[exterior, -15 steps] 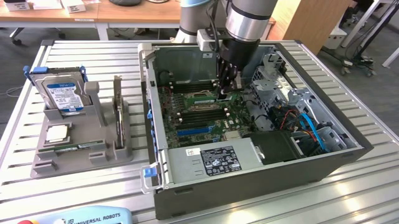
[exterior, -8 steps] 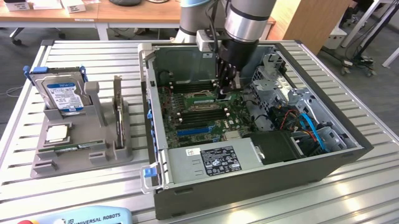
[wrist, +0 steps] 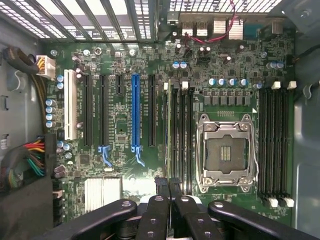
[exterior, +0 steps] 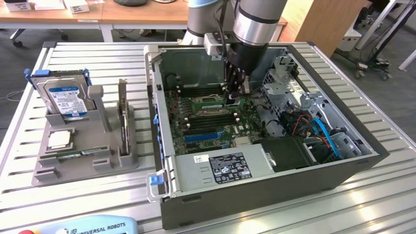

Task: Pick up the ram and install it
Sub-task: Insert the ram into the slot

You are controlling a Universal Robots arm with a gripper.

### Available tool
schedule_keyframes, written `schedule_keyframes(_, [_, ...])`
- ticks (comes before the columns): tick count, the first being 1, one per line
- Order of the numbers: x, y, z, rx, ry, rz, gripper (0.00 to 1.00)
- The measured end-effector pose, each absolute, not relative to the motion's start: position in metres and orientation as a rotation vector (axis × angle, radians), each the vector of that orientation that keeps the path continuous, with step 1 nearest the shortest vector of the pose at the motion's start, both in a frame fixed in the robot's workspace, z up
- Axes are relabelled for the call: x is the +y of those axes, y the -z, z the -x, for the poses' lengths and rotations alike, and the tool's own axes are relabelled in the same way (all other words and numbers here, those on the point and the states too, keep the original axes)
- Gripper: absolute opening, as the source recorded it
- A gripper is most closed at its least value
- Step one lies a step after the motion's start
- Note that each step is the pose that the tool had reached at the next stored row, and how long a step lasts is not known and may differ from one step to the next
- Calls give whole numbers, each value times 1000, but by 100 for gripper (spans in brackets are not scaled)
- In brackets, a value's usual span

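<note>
Tally for your log: one computer case (exterior: 260,190), one gray holder (exterior: 97,165), one hard drive (exterior: 65,97), one silver processor chip (exterior: 58,140). Ram (exterior: 73,155): two, counting the other ram (wrist: 169,125) held over the motherboard (wrist: 117,130). On that board you count one processor socket (wrist: 226,152), one blue slot (wrist: 135,110), one white slot (wrist: 70,105), four black expansion slots (wrist: 87,110) and four black memory slots (wrist: 270,140) on each side of the socket.
</note>
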State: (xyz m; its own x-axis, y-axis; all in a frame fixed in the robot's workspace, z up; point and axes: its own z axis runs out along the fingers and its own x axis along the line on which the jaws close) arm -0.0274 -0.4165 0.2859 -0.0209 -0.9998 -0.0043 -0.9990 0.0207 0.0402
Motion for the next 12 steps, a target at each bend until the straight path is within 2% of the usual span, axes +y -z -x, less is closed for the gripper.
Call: schedule_keyframes(12, [-416, -267, 27, -2227, 47, -2181, 11])
